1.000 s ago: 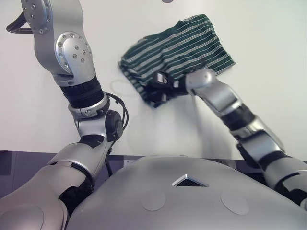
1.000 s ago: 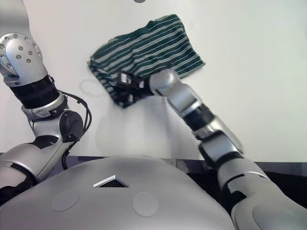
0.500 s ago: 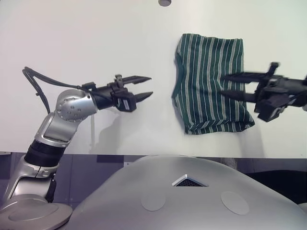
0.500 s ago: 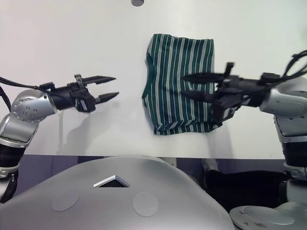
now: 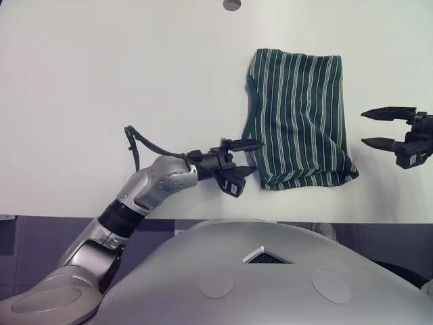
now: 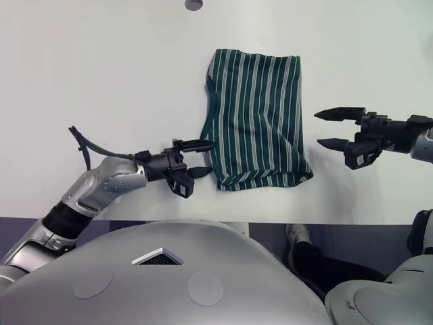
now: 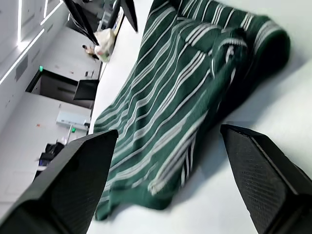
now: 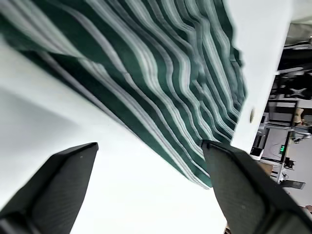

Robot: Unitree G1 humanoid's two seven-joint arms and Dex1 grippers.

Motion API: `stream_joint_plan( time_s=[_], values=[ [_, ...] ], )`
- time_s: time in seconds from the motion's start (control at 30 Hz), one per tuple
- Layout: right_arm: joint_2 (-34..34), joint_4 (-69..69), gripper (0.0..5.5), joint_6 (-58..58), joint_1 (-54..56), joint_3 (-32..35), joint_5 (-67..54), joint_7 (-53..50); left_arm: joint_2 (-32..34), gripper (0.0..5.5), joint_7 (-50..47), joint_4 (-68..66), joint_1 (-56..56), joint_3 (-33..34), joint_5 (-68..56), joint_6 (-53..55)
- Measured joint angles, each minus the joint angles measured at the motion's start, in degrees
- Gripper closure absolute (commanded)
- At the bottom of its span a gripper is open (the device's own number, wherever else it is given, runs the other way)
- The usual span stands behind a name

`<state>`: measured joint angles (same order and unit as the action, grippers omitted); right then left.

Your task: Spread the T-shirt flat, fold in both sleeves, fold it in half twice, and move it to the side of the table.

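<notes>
Holding the left claw point(image 5: 256, 157) released, fingers point(image 5: 243, 143) spread wide, low over the table point(image 5: 101, 81) and right at the near left corner of the shirt point(image 5: 298, 115), with nothing pinched. Hanging the right claw point(image 5: 363, 127) likewise unclenched, just off the shirt's right side and apart from it.

Showing a wide white table, with the shirt lying folded into a striped green rectangle, right of centre, close to the near edge, between the two claws. Showing also a small grey disc point(image 5: 232, 5) at the far edge.

Judging a fold in half and then the move to the side left. Risking an opened bundle by pinching just the top layer at that corner. Risking bunched cloth by dragging with one claw alone. Risking a slide off the table by pulling toward the near edge, so close by.

Revealing, from the left wrist, what the head views are flattening: stacked layers and a thick rolled fold at the shirt's edge, plus the other claw's tips beyond the far side. Revealing, from the right wrist, bare table between that claw's fingers point(image 8: 53, 195) and the cloth. Giving, from the head, the whole outline and both claws' places around it.
</notes>
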<state>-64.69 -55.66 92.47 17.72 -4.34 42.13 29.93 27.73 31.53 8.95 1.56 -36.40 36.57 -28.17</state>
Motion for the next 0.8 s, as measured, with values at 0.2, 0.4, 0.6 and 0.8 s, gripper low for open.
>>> stream_joint_plan(
  time_s=[0.2,0.4,0.6,0.8],
  values=[
    [-4.6,5.5,1.58,0.5,-8.2,-6.9,11.3,-21.4,-4.1,1.60,-0.2,-4.9,-2.4,-2.4,-2.3,0.2],
    [-2.6,11.5,2.29,-2.4,-10.5,-9.3,20.9,-39.4,-4.6,2.27,-0.3,-7.1,-2.9,-3.6,-4.5,0.2],
    [-3.3,12.4,3.57,-7.3,-8.8,-17.7,25.8,-51.3,-4.2,3.42,2.1,-7.7,-2.3,-4.7,-7.3,1.2],
    [-3.7,11.3,4.85,-9.0,-6.6,-23.6,27.0,-55.0,-4.3,4.10,6.2,-7.4,-3.9,-6.1,-9.5,1.7]
  ],
)
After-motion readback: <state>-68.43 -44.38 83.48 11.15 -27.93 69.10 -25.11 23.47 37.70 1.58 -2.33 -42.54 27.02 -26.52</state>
